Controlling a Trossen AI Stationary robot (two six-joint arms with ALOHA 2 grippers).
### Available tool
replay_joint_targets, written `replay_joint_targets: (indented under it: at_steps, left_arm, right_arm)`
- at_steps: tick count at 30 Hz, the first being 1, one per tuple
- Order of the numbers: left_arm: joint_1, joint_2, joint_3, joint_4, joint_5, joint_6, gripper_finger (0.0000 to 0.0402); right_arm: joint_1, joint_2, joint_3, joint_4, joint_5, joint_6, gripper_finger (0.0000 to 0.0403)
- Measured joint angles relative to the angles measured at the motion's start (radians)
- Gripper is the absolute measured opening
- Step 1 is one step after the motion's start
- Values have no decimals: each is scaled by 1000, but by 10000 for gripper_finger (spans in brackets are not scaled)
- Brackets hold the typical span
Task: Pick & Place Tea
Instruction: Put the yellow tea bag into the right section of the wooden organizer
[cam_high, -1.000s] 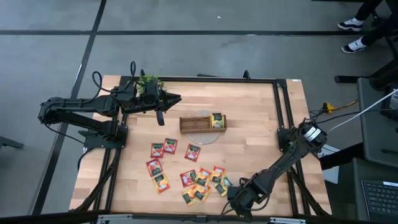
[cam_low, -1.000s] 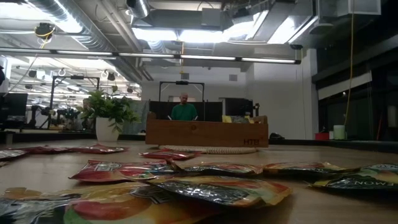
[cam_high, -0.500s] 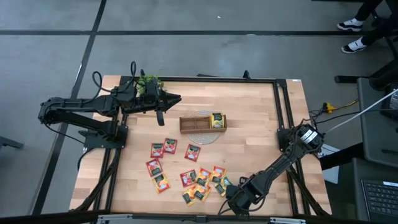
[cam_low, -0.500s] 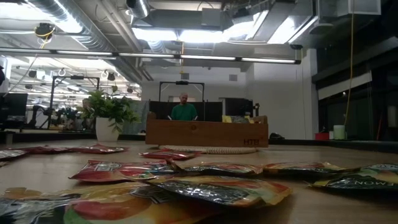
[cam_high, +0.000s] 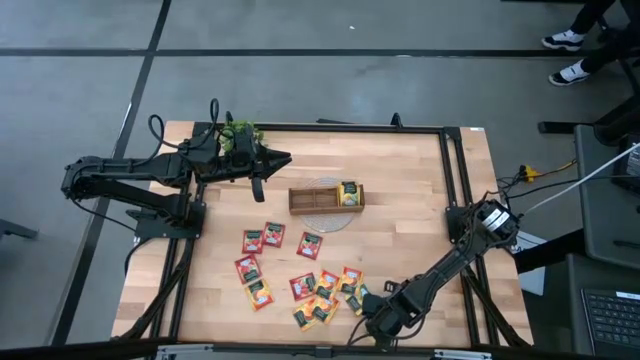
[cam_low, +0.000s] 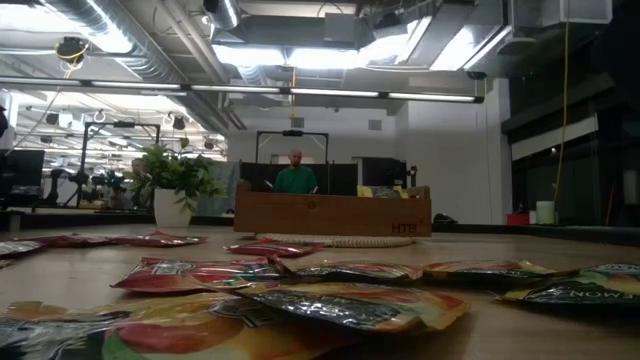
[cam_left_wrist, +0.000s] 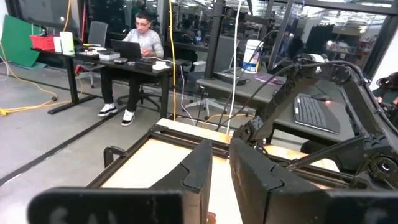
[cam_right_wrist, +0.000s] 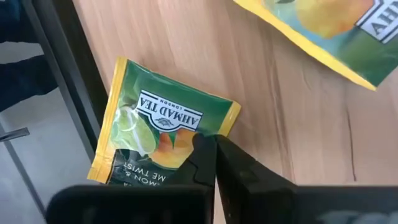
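Note:
Several red, orange and yellow-green tea sachets (cam_high: 300, 272) lie flat on the wooden table; they fill the foreground of the low view (cam_low: 340, 300). My right gripper (cam_high: 366, 308) is at the near edge, at the right end of the scatter. It is shut on a green lemon-and-lime sachet (cam_right_wrist: 158, 134). My left gripper (cam_high: 262, 178) hangs above the table's far left, beside the potted plant (cam_high: 238, 135), its fingers (cam_left_wrist: 221, 165) a narrow gap apart and empty. My right gripper has its two fingertips (cam_right_wrist: 205, 146) closed together on one edge of the green sachet (cam_right_wrist: 208, 127), near a corner. The fingers come from above, pointing down. The sachet lies flat on the table; the fingers hide the exact line of contact.
The brown three-compartment tray (cam_high: 326, 197) stands at the table's middle far side on a round mat, a yellow sachet (cam_high: 350, 193) in its right compartment. Another yellow sachet (cam_right_wrist: 323, 31) lies close beside the held one. A black frame rail (cam_right_wrist: 62, 74) runs along the table's edge.
My right gripper has moved down a little at the right end of the sachet scatter.

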Motion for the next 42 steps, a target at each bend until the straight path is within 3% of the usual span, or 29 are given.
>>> replay_joint_targets:
  at_steps: [8, 20, 26, 34, 38, 42]
  left_arm:
    - [0, 0, 0, 0, 0, 0, 53]
    - [0, 0, 0, 1, 0, 0, 54]
    - [0, 0, 0, 1, 0, -10, 53]
    - [0, 0, 0, 1, 0, -11, 54]
    - [0, 0, 0, 1, 0, -11, 52]
    - [0, 0, 0, 1, 0, -11, 55]
  right_arm:
    - [0, -4, -1, -15, 5, -2, 4]
    - [0, -8, 8, -221, 49, 29, 2]
    - [-1, 5, 108, -458, 155, 18, 1]
    - [-1, -2, 227, -510, 202, -26, 1]
    - [-1, -2, 230, -502, 202, -15, 27]
    - [-1, -2, 230, -498, 166, -2, 89]
